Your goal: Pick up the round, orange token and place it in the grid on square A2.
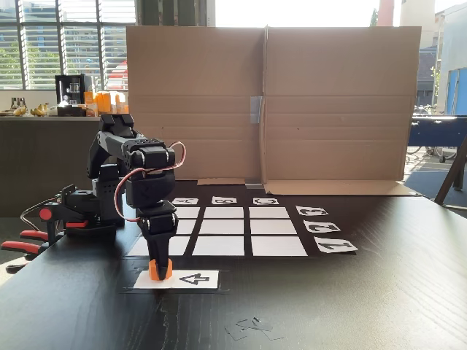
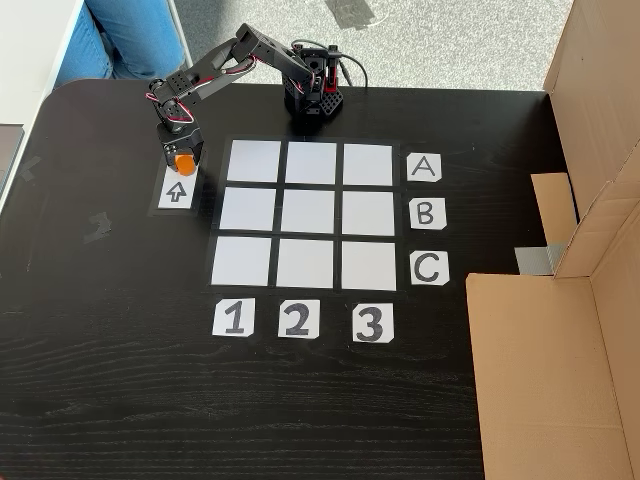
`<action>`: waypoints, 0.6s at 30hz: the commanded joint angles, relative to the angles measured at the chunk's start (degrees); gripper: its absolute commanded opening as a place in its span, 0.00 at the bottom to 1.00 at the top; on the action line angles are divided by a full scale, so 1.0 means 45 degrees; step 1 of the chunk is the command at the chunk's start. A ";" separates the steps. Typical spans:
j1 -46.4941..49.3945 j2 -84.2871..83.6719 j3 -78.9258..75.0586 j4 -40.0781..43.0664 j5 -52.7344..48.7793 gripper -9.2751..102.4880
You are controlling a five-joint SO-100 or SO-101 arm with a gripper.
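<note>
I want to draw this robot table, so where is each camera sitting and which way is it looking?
A fixed view: low at the table's edge, facing the cardboard wall; the arm stands left, its gripper down at the token on the arrow card.
Another fixed view: high above, looking down on the grid; the whole arm shows, upper left.
Both show the token, grid and arm.
</note>
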 commanded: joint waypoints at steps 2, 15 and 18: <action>0.0469 0.0840 -0.0391 -0.0332 0.0039 0.07; 0.1836 0.4551 0.1367 -0.1230 -0.1602 0.07; 0.1836 0.5410 0.2090 -0.1348 -0.2500 0.07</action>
